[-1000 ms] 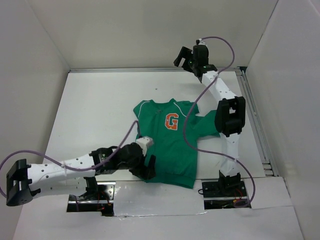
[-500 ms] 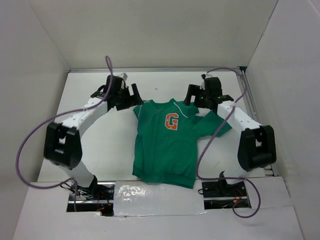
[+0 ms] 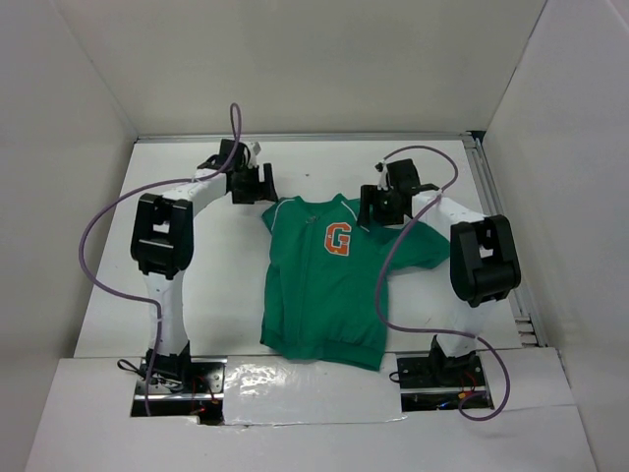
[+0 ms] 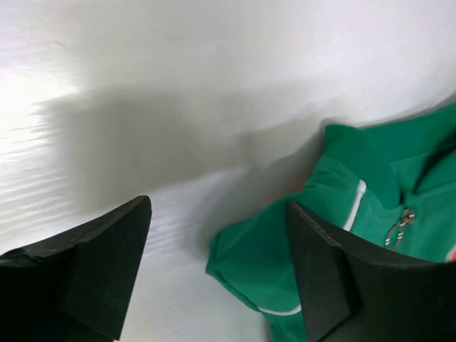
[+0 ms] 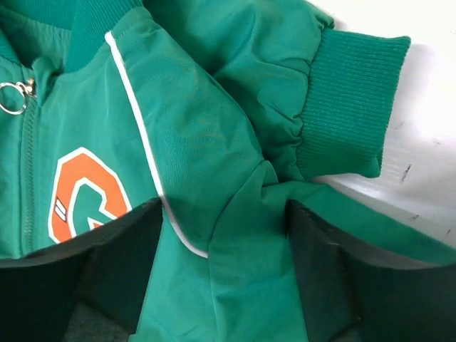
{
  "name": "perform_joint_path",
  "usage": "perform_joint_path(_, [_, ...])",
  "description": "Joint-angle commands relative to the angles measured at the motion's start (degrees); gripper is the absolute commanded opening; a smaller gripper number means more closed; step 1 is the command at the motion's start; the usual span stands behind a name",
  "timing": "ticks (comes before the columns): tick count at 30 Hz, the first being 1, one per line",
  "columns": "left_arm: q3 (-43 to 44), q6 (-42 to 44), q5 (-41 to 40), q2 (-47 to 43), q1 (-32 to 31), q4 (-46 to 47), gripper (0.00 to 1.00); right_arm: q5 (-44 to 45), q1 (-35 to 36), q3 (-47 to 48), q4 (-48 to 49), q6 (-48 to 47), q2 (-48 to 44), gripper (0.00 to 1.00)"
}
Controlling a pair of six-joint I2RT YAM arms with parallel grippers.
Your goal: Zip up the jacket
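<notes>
The green jacket lies flat mid-table, collar far, hem near, with an orange "G" patch. My left gripper hovers open just beyond the jacket's left shoulder. In the left wrist view its fingers straddle bare table and a green fabric corner; the zipper pull shows at the right. My right gripper is open over the right shoulder. In the right wrist view its fingers flank sleeve fabric, with the patch, ribbed cuff and zipper pull ring by the collar.
White walls enclose the table on three sides. A metal rail runs along the right edge. Purple cables loop off both arms, and the right one hangs across the jacket's right side. The arm bases sit at the near edge.
The left gripper went from the hem to the left shoulder. The right gripper came down from the far back onto the right shoulder. Both elbows have since folded inward.
</notes>
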Motion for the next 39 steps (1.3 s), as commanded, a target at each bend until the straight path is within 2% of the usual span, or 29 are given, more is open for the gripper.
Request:
perform_joint_path(1, [1.0,2.8,1.5,1.9,-4.7,-2.0,0.86,-0.2,0.4,2.8,0.2,-0.1,0.6,0.72])
perform_joint_path(3, [-0.8,3.1,3.9,1.5,-5.6,-0.2,0.78,1.5,0.5,2.8,0.5,0.3,0.3,0.65])
perform_joint_path(5, [-3.7,2.6,6.1,0.3,-5.7,0.9,0.60,4.0,0.5,2.8,0.9,1.4,0.0,0.44])
perform_joint_path(6, [-4.8,1.9,7.9,-0.3,-5.5,1.7,0.25,5.4,0.5,3.5,0.7,1.6,0.1,0.18])
perform_joint_path(7, [-4.9,1.4,8.6,-0.4,-5.4,1.8,0.07,6.1,0.3,3.9,0.1,1.6,0.3,0.06])
perform_joint_path(8, [-4.9,1.0,9.4,-0.6,-4.8,1.7,0.00,8.4,0.4,4.2,0.0,2.4,0.4,0.00])
perform_joint_path(12, [-3.6,-2.1,5.9,-1.6,-3.4,1.8,0.00,12.5,0.3,6.2,1.5,2.3,-0.2,0.00])
perform_joint_path(13, [-2.8,-2.4,4.8,-1.7,-2.5,1.5,0.00,16.4,0.2,6.9,1.8,2.8,-0.1,0.00])
perform_joint_path(17, [5.8,-4.6,-1.5,0.4,0.8,-1.4,0.00,21.8,-0.5,12.0,3.6,2.3,2.6,0.00])
perform_joint_path(21, [15.4,-4.7,-1.2,3.2,3.6,-9.7,0.00,26.1,0.1,14.7,5.4,1.5,3.4,0.00])
perform_joint_path(23, [14.7,-3.7,-1.0,0.1,3.1,-9.2,0.00,26.4,1.4,14.1,7.2,0.5,0.8,0.00])
perform_joint_path(26, [10.7,-3.2,-2.8,-6.9,1.1,-6.1,0.00,31.6,3.2,13.4,7.2,2.2,-4.6,0.00])
perform_joint_path(28, [9.9,-4.6,-7.8,-11.1,-1.1,-8.4,0.00,34.6,4.9,10.0,10.9,1.8,-12.5,0.00])
perform_joint_path(30, [7.5,-8.2,-14.1,-19.3,-3.2,-9.2,0.00,38.6,7.3,4.8,13.0,1.0,-22.5,0.00])
perform_joint_path(31, [8.0,-11.2,-18.2,-24.6,-3.6,-12.4,0.00,40.2,8.0,4.4,10.9,1.5,-25.1,0.00])
perform_joint_path(32, [8.9,-13.2,-20.3,-27.0,-4.1,-14.9,0.00,42.0,8.6,5.0,8.8,2.9,-30.5,0.00])
perform_joint_path(35, [13.4,-18.3,-29.3,-35.1,-7.6,-23.6,0.00,44.9,10.7,5.4,4.6,1.5,-38.3,0.00])
perform_joint_path(38, [18.3,-20.1,-37.5,-40.5,-14.9,-30.7,0.00,43.1,14.0,6.2,1.2,-0.7,-48.9,0.00])
perform_joint_path(39, [18.8,-19.3,-38.4,-42.1,-19.2,-30.8,0.00,42.0,14.8,6.7,0.2,-0.6,-50.6,0.00])
